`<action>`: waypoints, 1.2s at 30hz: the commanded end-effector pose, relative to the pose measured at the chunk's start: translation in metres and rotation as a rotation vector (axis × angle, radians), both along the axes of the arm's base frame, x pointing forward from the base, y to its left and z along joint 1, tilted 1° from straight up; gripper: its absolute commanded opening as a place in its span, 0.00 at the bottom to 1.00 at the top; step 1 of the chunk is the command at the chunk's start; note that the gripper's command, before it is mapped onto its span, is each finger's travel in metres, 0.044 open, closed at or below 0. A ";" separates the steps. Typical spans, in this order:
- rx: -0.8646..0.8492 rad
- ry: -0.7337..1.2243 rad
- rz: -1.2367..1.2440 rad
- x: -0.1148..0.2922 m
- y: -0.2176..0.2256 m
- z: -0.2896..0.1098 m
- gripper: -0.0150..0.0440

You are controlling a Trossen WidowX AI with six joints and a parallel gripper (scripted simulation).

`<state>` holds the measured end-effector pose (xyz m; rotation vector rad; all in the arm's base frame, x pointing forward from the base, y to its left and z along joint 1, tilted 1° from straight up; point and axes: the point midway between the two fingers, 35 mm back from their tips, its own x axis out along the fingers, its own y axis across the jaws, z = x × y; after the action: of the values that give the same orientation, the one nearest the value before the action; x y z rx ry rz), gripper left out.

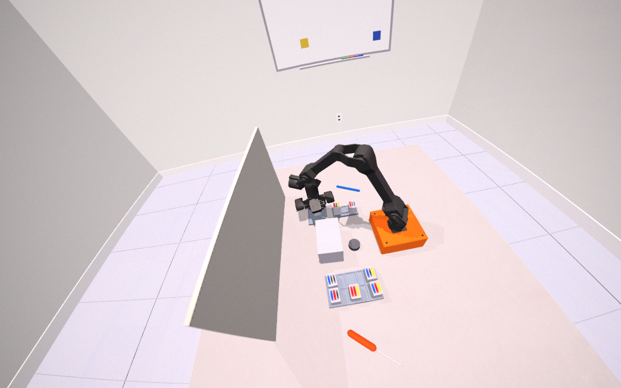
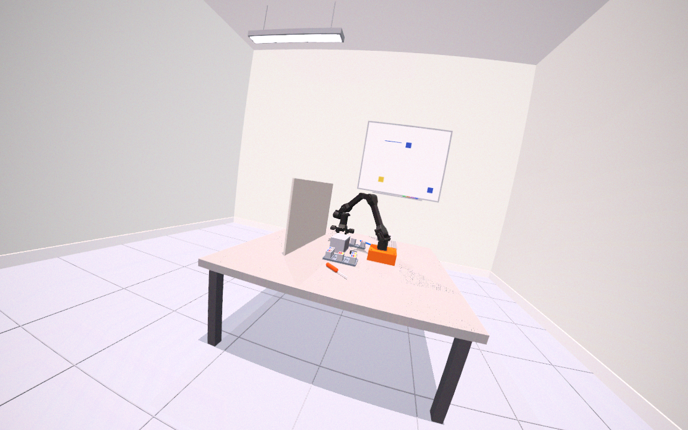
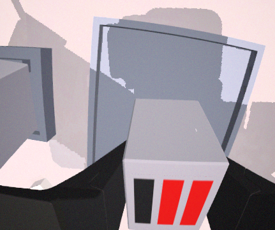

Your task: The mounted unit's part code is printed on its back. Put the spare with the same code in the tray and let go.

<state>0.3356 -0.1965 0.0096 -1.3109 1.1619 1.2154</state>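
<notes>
The black parallel-jaw gripper [image 3: 175,200] hangs at the end of the black six-joint arm [image 1: 351,161], its dark fingers clamped on either side of a small grey block-shaped spare [image 3: 174,162] whose white end face bears one black bar and two red bars (read left to right in the wrist view); the spare is held above a shallow grey square tray [image 3: 171,68] with a raised rim, and the pictures do not settle whether it touches the tray floor. Beside the tray, at the left edge of the wrist view, stands another grey holder [image 3: 41,89] carrying a grey block [image 3: 3,102]. In the top view the gripper sits beyond a white rectangular box [image 1: 329,240] on the pale pink counter [image 1: 448,299]; the arm rises from an orange square base [image 1: 398,231]; a tall grey upright panel [image 1: 245,241] stands to one side; a grey rack of coded spares [image 1: 354,288] lies nearer the camera, with an orange-handled screwdriver [image 1: 361,340] nearer again; a dark round puck [image 1: 354,244] and a thin blue stick [image 1: 347,188] lie apart.
</notes>
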 end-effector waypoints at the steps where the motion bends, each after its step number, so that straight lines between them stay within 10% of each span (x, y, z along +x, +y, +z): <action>1: -0.001 -0.001 0.000 0.000 0.000 0.001 0.39; 15: -0.001 -0.001 0.000 0.000 0.000 0.001 1.00; 23: 0.004 -0.001 0.006 -0.005 0.003 0.103 1.00; 36: -0.007 -0.012 0.000 -0.003 0.002 0.103 1.00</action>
<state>0.3316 -0.1944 0.1122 -1.3173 1.1601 1.2074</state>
